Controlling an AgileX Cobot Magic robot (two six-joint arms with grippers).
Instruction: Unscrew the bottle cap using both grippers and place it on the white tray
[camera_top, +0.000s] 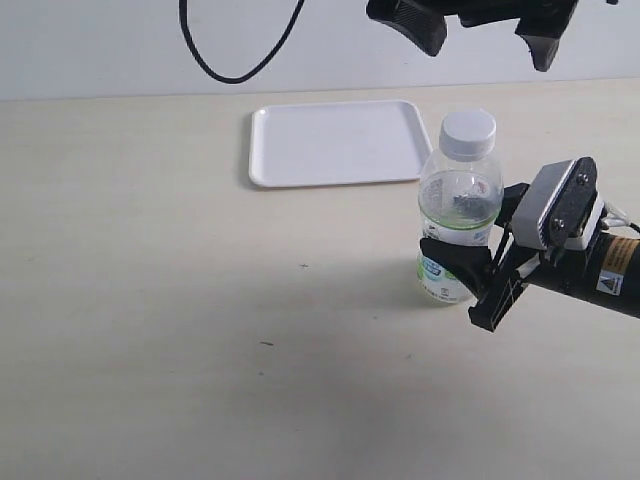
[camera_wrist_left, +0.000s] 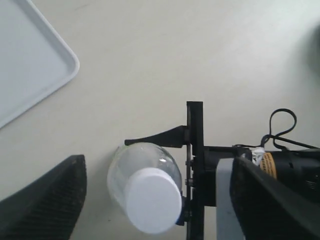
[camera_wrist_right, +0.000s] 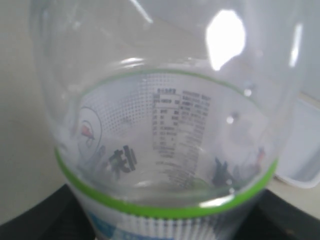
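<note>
The clear bottle (camera_top: 458, 225) with its white, green and blue label stands upright on the table, right of centre. The white bottle cap (camera_top: 468, 132) sits on its neck. My right gripper (camera_top: 482, 238) is shut on the bottle's labelled body from the right side; in the right wrist view the bottle (camera_wrist_right: 165, 125) fills the frame, with dark fingers (camera_wrist_right: 42, 215) at its sides. My left gripper (camera_top: 478, 35) hangs open well above the cap, touching nothing. In the left wrist view the cap (camera_wrist_left: 152, 200) lies below, between its wide-apart fingers (camera_wrist_left: 45, 200).
The white tray (camera_top: 335, 143) lies flat behind and to the left of the bottle, with nothing on it; its corner (camera_wrist_left: 30, 65) shows in the left wrist view. A black cable (camera_top: 235, 70) loops down at the back wall.
</note>
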